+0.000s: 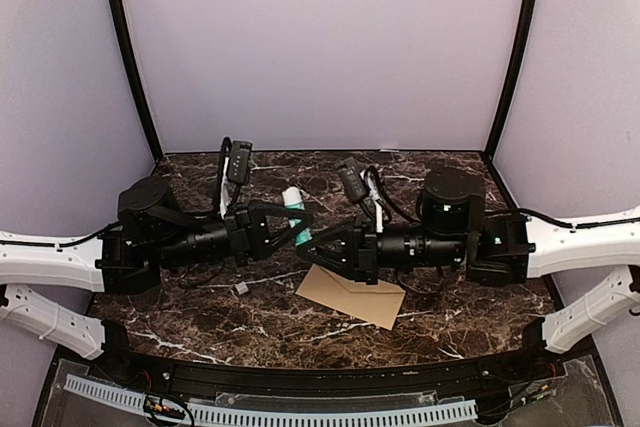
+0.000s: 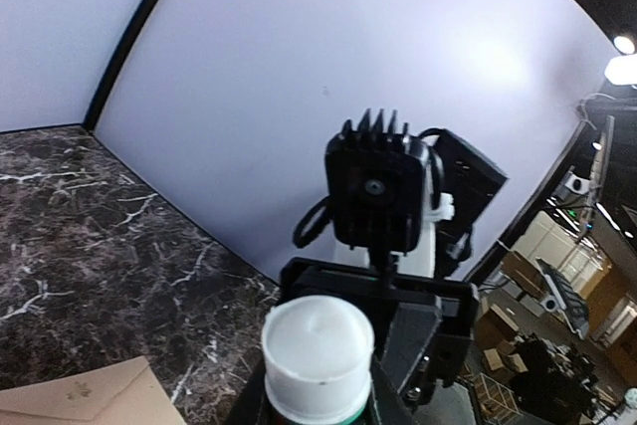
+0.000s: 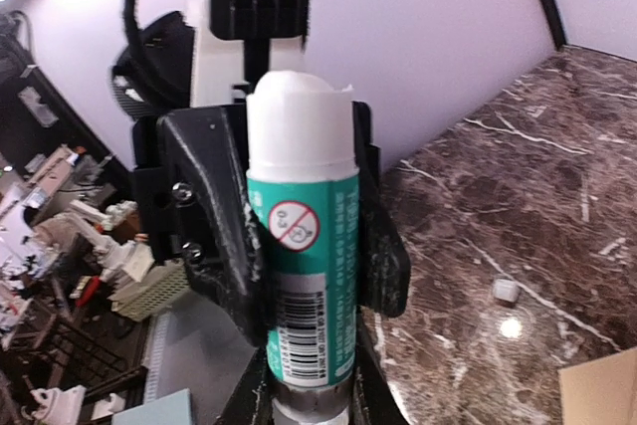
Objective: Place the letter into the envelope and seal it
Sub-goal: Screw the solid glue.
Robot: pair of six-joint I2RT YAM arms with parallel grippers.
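Envelope [image 1: 352, 295] lies flat on the marble table [image 1: 200, 332], lower centre of the top view. Letter not seen in any view; possibly already inside, cannot tell. Small white piece [image 1: 241, 288] to its left, maybe a cap. Beyond, at centre frame: left gripper [image 1: 298, 219] clamped round the glue stick [image 3: 304, 246] body; right gripper [image 1: 312, 245] seems to pinch its base. Risk: uneven pull between the two grips twists the stick loose, and the bare glue tip drops and smears the envelope.

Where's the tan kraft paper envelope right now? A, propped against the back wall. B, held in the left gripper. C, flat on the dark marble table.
C: the tan kraft paper envelope lies flat on the dark marble table, partly under the right arm.
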